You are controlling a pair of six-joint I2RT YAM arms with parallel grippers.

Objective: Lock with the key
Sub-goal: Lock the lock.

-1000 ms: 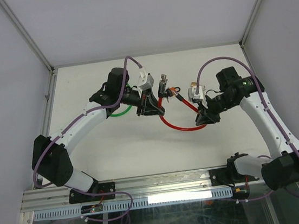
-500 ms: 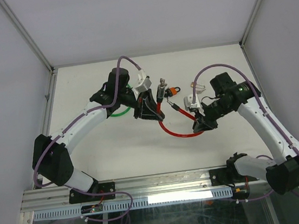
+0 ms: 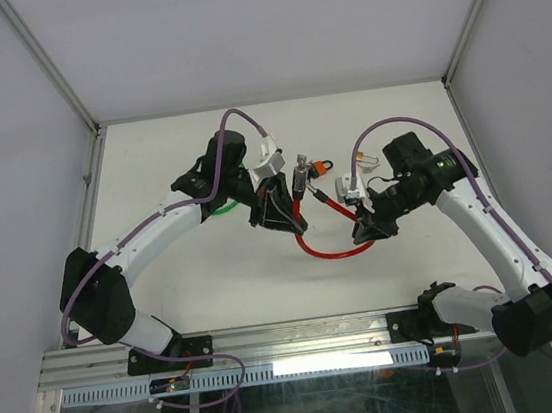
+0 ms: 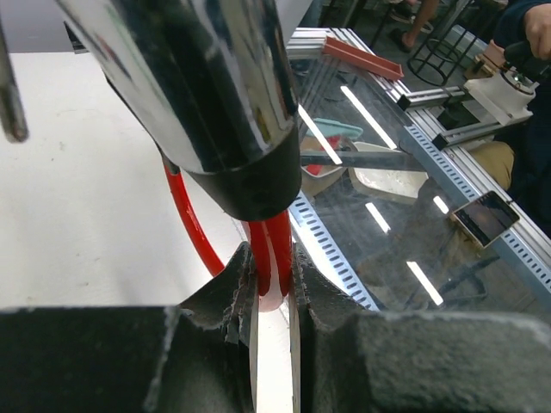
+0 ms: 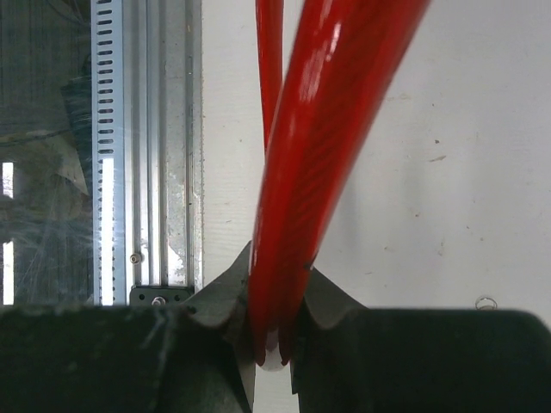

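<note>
Both end effectors (image 4: 274,291) (image 5: 276,334) (clamped) on cable (image 3: 334,253)

The shiny chrome lock body with black collar (image 4: 215,95) is blurred and cut off by the top edge of the left wrist view. The glossy red cable (image 5: 318,146) runs out of the right wrist view at the top. From above, the small orange piece (image 3: 320,168) is too small to identify.

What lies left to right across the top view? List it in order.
green cable → left gripper, shut on the red cable → orange-capped piece → right gripper, shut on the same cable
</note>
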